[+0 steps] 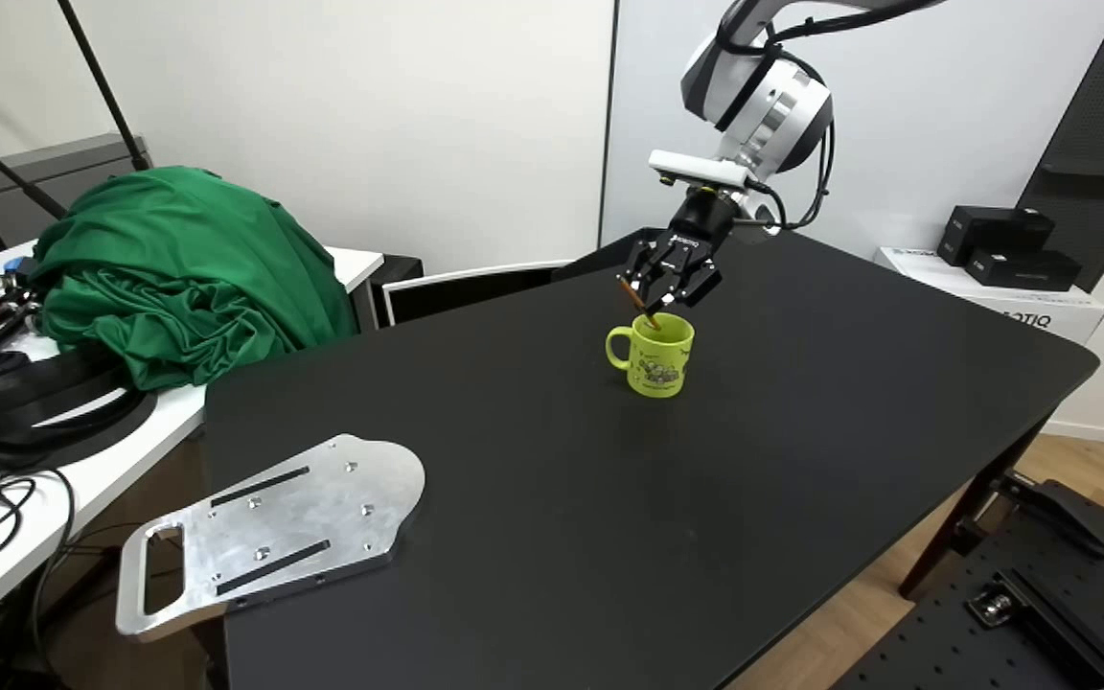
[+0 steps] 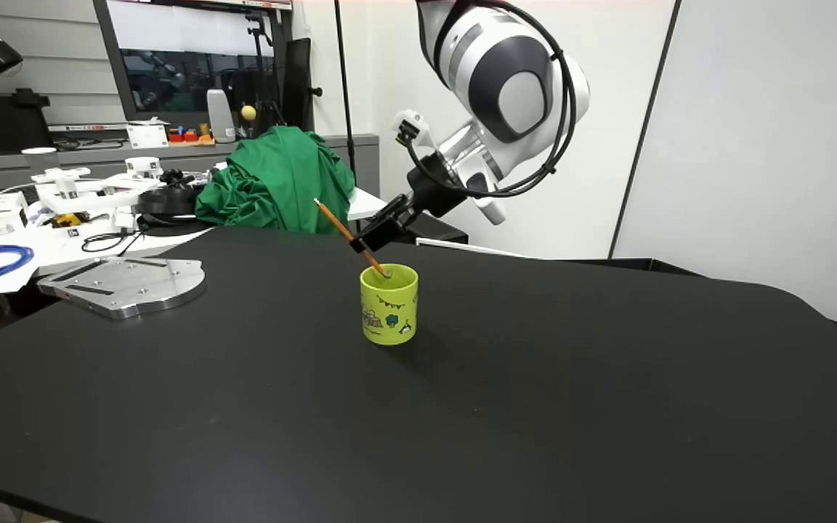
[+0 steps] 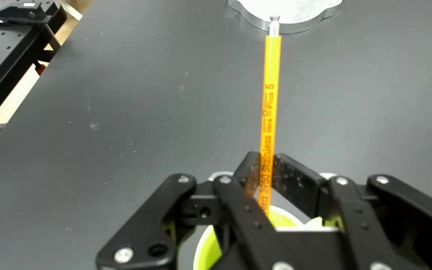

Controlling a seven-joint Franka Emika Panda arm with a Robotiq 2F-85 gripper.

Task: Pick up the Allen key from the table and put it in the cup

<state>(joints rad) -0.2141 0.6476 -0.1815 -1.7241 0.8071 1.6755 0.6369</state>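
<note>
The Allen key [image 2: 334,219] is a thin orange-yellow rod with a silver ball tip and a short bent lower end. It also shows in an exterior view [image 1: 635,299] and in the wrist view [image 3: 270,101]. My gripper [image 3: 266,161] is shut on its shaft and holds it tilted. The cup, a yellow-green mug [image 2: 389,312], stands upright on the black table [image 2: 535,407], its handle visible in an exterior view [image 1: 617,347]. The key's bent end shows within the mug's mouth in both exterior views; how deep I cannot tell. In the wrist view the fingers partly hide the mug [image 3: 205,249].
A silver metal plate with a handle [image 1: 293,517] lies at the table's edge, toward the white desk [image 1: 154,431]. A green cloth heap [image 1: 188,268] and cables lie on that desk. White and black boxes [image 1: 993,287] stand beyond the table.
</note>
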